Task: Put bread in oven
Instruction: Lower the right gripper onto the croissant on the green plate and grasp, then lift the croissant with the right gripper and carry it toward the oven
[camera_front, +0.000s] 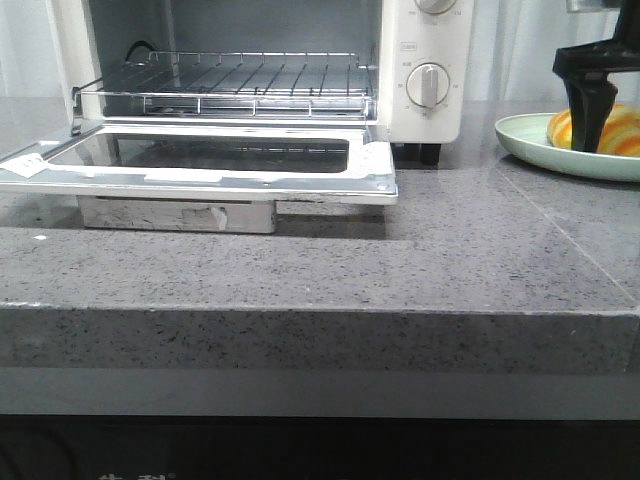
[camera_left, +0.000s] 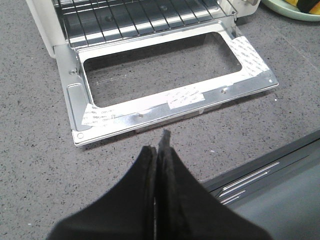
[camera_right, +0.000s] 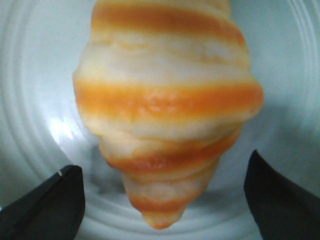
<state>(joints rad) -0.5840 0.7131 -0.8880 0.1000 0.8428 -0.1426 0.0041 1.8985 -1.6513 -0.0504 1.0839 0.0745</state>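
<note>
Your right gripper (camera_right: 162, 200) hangs released over the bread (camera_right: 165, 105) on the plate (camera_front: 520, 140), fingers either side. Your left gripper (camera_left: 159, 150) is clenched, before the oven (camera_front: 420, 60) door's edge.

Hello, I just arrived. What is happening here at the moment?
A two-armed robot is about to move bread into an oven. The right gripper is open, low over the bread, which lies on a pale green plate. It is not gripped yet. The oven door is folded down and the wire rack is bare. The left gripper is shut, in front of the door.
</note>
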